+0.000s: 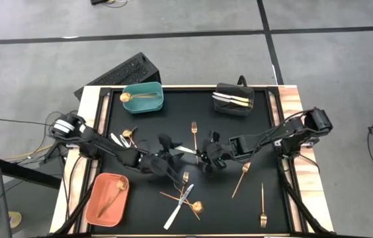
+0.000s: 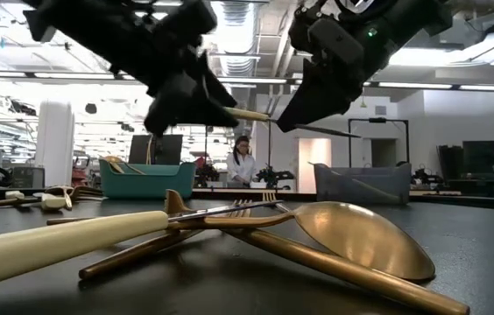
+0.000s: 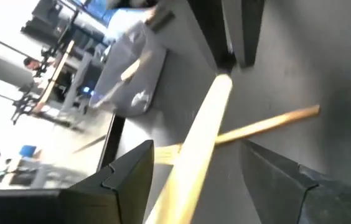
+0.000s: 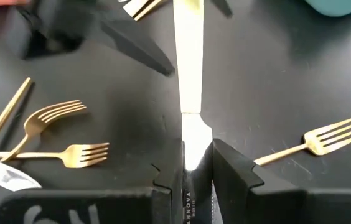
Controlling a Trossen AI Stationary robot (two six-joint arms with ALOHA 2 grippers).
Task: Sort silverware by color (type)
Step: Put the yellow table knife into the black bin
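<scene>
A knife (image 1: 186, 151) with a cream handle and a silver blade hangs over the middle of the black mat. My right gripper (image 4: 197, 149) is shut on it, coming from the table's right. My left gripper (image 3: 195, 149) is open. Its two fingers (image 3: 129, 174) stand on either side of the cream handle (image 3: 210, 124), and I see no touch. The low view shows both grippers above the table, left (image 2: 196, 98) and right (image 2: 317, 87). Other gold and copper silverware lies loose on the mat. My right gripper pinches the knife's blade (image 4: 192, 134) between its two fingers, just behind where the cream handle starts. The fingers slant down from the table's right and lie along the knife. The knife hangs about level, clear of the mat, its handle (image 4: 187, 56) pointing toward my left gripper.
A teal bin (image 1: 142, 98) holding a gold spoon stands far left. A black bin (image 1: 234, 99) with white-handled pieces is far right, and an orange bin (image 1: 107, 198) with a copper spoon near left. Loose forks (image 1: 241, 178) (image 1: 262, 208) and a crossed pile (image 1: 185, 198) lie toward the near edge.
</scene>
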